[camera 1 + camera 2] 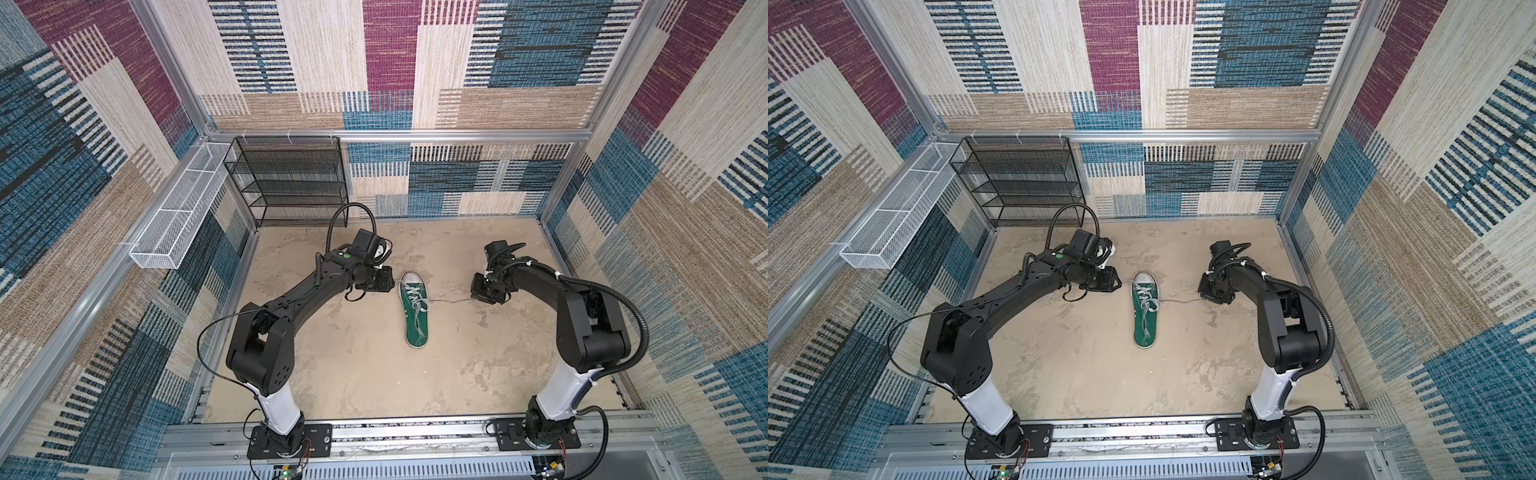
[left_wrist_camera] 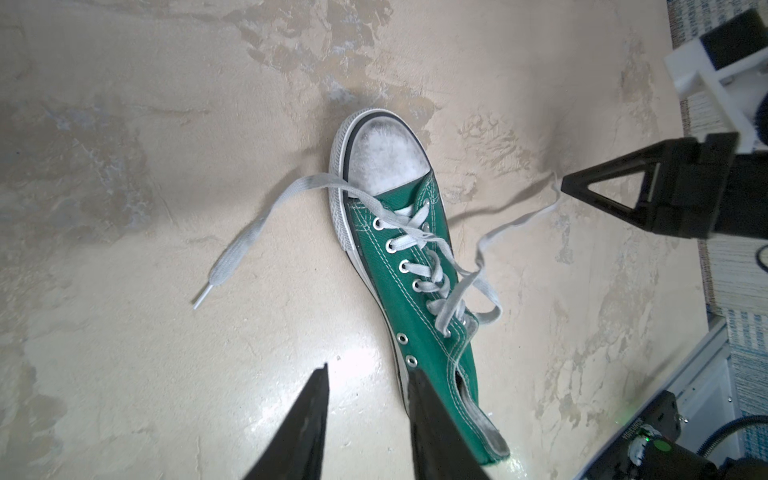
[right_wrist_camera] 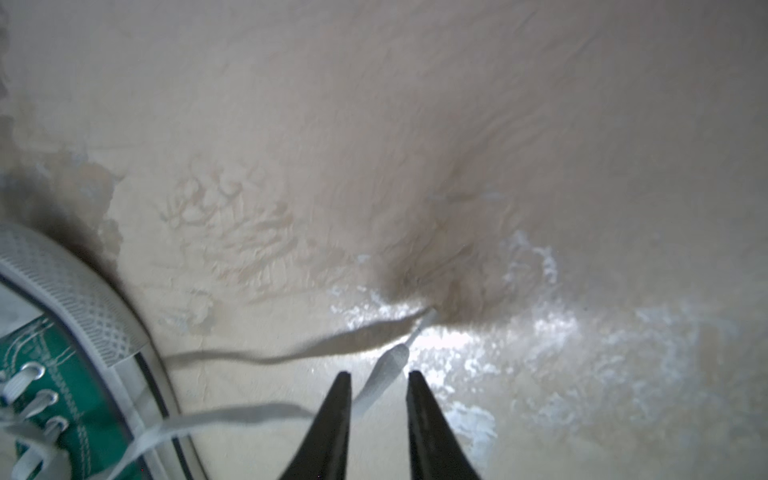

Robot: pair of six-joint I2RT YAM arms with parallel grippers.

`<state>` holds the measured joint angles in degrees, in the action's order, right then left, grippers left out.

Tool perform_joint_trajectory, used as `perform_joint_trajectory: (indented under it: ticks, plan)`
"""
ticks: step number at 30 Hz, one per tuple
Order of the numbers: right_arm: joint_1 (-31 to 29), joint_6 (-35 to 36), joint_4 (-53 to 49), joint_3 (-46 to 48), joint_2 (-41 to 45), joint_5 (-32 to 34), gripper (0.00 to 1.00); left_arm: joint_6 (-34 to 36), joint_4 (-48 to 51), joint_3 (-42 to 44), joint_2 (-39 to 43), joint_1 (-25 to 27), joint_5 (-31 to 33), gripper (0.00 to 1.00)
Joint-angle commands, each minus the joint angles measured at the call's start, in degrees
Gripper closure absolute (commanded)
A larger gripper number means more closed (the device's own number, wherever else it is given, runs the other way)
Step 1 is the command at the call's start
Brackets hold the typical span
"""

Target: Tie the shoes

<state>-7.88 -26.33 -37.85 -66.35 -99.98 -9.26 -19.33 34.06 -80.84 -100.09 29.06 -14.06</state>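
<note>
An untied green sneaker (image 1: 413, 309) lies on the beige table (image 1: 332, 374) between two grippers. The right gripper (image 3: 379, 372) has its jaws apart, with one lace end (image 3: 388, 361) lying loose between them (not pinched). The left gripper (image 2: 370, 368), jaws apart and empty, hovers beside the shoe's toe half, with the other lace end (image 2: 249, 232) out ahead of its jaws. The step in hand is probably gathering the laces; next, each gripper must close on an end.
</note>
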Motion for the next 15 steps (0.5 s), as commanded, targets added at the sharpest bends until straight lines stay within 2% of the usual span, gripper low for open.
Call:
perform_joint_trajectory:
  ticks: [1,5,6,11,13,15]
  plan:
    - [0.0,1.2,-1.3,-0.4,2.7,0.2,0.64,0.4,-0.4,0.2,0.4,0.0,-0.7,0.64]
    - [-1.4,14.0,-2.1,-1.5,5.6,5.8,0.63,1.0,-0.1,0.4,0.5,0.0,-0.3,0.64]
    - [-1.9,19.2,-1.1,-1.0,6.7,6.6,0.63,1.0,-0.2,0.5,0.6,-0.1,-0.3,0.64]
    - [-3.6,42.5,3.0,3.8,11.6,5.5,0.64,0.6,-0.8,1.6,0.8,-0.1,-0.7,0.64]
    - [-4.2,49.1,2.1,3.9,11.3,3.5,0.65,0.5,-1.1,2.2,1.0,-0.1,-0.7,0.64]
    - [-4.8,52.3,1.3,3.3,9.6,4.3,0.66,0.6,-1.2,2.6,1.1,-0.1,-0.7,0.64]
